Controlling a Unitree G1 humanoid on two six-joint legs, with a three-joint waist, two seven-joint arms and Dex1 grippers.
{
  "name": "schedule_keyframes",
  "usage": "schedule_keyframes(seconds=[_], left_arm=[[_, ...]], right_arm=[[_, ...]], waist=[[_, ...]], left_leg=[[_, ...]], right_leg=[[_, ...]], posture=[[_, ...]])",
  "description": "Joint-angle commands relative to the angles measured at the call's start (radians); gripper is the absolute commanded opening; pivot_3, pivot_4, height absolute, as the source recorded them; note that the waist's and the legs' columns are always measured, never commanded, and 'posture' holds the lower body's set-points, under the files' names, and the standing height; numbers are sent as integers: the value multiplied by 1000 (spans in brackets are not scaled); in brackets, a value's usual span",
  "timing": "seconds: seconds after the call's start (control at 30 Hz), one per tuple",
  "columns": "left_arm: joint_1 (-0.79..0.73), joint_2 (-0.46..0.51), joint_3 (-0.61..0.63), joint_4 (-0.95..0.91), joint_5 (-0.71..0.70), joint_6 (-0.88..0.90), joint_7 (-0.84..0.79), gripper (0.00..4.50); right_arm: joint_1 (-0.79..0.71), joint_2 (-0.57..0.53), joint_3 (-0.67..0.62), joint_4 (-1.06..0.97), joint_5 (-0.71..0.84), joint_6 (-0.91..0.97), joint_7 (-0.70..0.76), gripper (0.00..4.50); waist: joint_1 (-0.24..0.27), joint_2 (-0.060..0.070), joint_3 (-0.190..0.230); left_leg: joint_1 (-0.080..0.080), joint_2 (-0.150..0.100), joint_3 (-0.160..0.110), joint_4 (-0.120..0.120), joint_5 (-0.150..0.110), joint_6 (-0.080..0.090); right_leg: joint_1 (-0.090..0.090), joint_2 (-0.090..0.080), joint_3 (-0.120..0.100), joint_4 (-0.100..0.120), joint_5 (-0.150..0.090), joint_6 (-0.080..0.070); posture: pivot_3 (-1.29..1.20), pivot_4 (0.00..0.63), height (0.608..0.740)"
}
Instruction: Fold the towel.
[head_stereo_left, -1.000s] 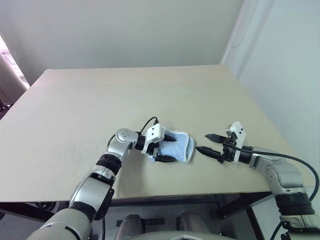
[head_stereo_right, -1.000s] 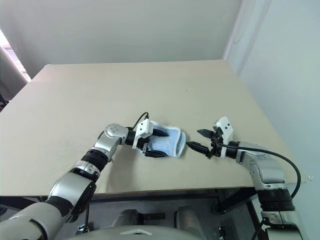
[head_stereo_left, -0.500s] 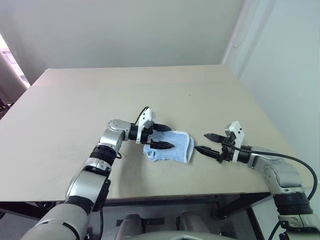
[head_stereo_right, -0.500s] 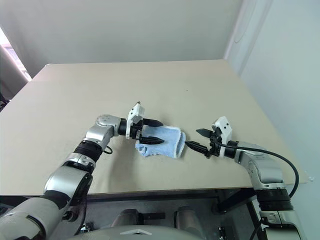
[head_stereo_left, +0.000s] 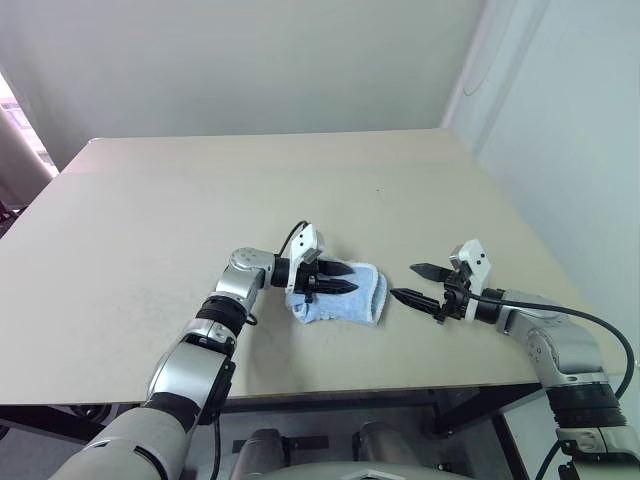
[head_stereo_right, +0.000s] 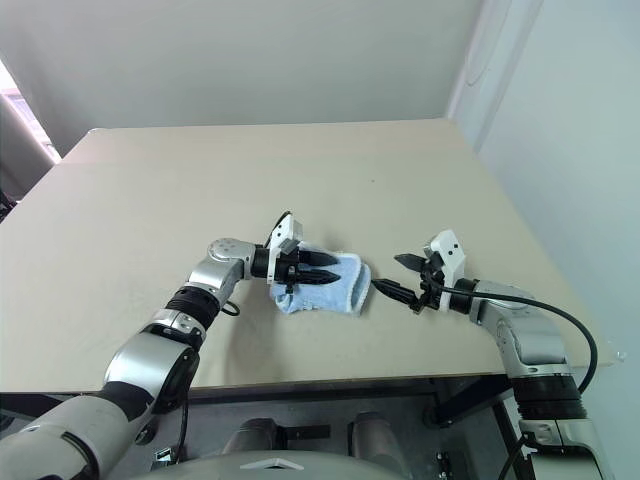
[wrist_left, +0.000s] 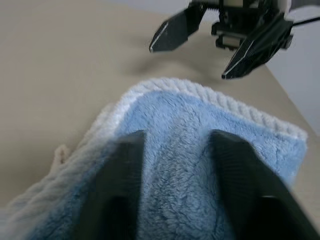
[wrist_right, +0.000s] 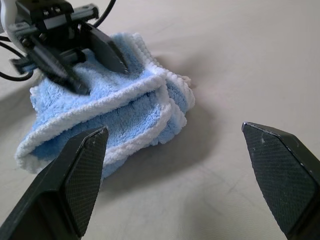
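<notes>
The towel lies low and centre in the head view on the tan bench, already doubled into a small layered bundle with its white edging stacked, so most of the folding looks done. The left gripper rests on top of it, jaws drawn narrow over the pile, though a real pinch cannot be told. The right gripper hangs just beside the towel's right end, jaws spread wide and empty; what remains is likely only a last tidying or release.

Silver-grey arm shells w/ black joints, white wrist blocks, black cables, left gripper & right gripper w/ black pointed fingers
</notes>
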Motion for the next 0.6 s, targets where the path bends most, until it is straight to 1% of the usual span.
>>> schedule_keyframes(seconds=[0.03,0.13,0.33,0.47,0.6], left_arm=[[-5,13,-14,-24,37,-54,16,622],[38,12,-57,-24,72,-102,-16,622],[77,-32,-88,28,122,-150,29,622],[65,-55,-53,29,94,-124,34,622],[37,-42,-8,7,54,-86,22,622]], right_arm=[[-18,-4,-17,-19,11,-11,4,4500],[-26,-6,-7,-17,18,18,11,4500],[-42,4,12,-18,19,76,4,4500],[-42,9,14,-31,25,110,-2,4500],[-36,19,-8,-31,52,136,-9,4500]], waist=[[0,0,0],[0,0,0],[6,0,-1],[9,0,-1],[9,0,-1]], left_leg=[[0,0,0,0,0,0],[0,0,0,0,0,0],[1,0,0,0,0,0],[2,0,0,1,0,0],[2,0,0,0,0,0]], right_leg=[[0,0,0,0,0,0],[0,0,0,0,0,0],[1,0,0,0,0,0],[3,0,0,0,0,0],[3,0,0,0,0,0]], posture=[[0,0,740],[0,0,740],[0,0,740],[0,0,740],[0,0,740]])
